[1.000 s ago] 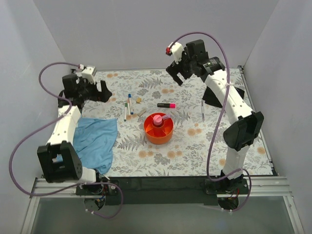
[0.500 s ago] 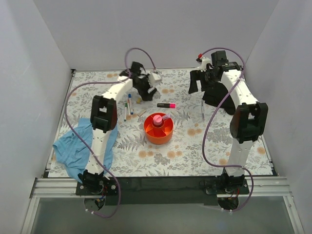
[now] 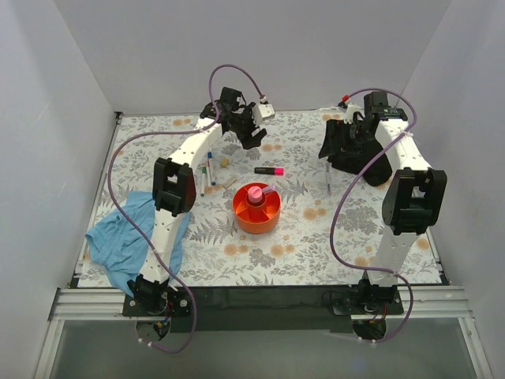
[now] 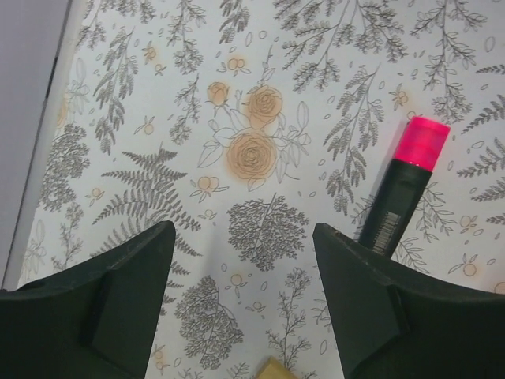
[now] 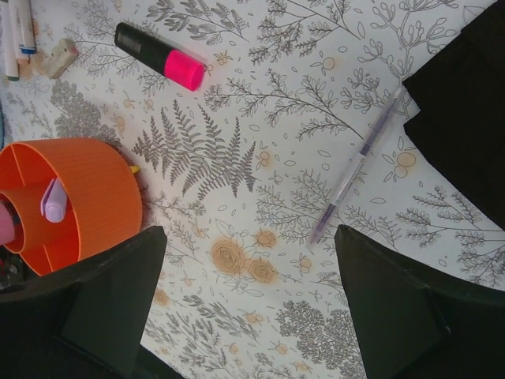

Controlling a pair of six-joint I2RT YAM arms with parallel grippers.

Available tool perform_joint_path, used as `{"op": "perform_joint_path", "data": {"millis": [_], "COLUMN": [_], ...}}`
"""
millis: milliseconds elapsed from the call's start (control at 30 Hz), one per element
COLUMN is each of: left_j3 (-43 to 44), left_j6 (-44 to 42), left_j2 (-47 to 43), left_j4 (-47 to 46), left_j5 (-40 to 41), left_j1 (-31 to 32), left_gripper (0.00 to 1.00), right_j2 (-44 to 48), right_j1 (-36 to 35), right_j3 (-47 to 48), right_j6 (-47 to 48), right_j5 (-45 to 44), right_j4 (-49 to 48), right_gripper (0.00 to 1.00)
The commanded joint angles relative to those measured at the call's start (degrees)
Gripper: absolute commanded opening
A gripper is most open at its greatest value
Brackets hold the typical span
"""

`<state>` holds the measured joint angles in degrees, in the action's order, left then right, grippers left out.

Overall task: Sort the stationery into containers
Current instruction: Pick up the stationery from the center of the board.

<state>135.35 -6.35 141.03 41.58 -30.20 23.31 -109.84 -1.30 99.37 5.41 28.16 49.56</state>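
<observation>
Left gripper is hovering, fingers spread, gripping nothing; highlighter is lying at 2 o'clock off the gap, long axis running 1-to-7, pink cap far, butt hiding behind one finger. Tan block at 6. Right gripper also spread, empty, sitting farther off. Orange organizer waiting at highlighter's 6 in top view.

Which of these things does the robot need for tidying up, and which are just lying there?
For the job:
orange organizer
pink-and-black highlighter
capped pens
clear pen
tan block

Just lying about:
blue cloth
black thing at the table's right side
</observation>
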Motion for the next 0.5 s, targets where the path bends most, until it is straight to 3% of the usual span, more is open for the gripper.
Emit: {"op": "perform_joint_path", "data": {"millis": [0, 200, 467], "left_j3": [-1.40, -2.01, -6.67], "left_j6": [-0.85, -8.85, -9.91], "left_j2": [-1.99, -1.29, -2.34], "left_j4": [0.69, 3.77, 3.50], "left_j5": [-6.80, -12.95, -15.33], "left_j1": [1.91, 3.06, 4.20], "left_gripper": [0.71, 0.70, 0.63], "right_j2": [1.56, 1.47, 2.35], "right_j1": [0.77, 2.88, 3.76], "right_j3": [-0.58, -1.11, -3.83], "right_j6": [-0.93, -0.66, -0.31], "right_j5": [4.53, 6.20, 7.87], "right_j4": [-0.25, -0.17, 0.01], "right_gripper": [0.97, 0.96, 0.94]}}
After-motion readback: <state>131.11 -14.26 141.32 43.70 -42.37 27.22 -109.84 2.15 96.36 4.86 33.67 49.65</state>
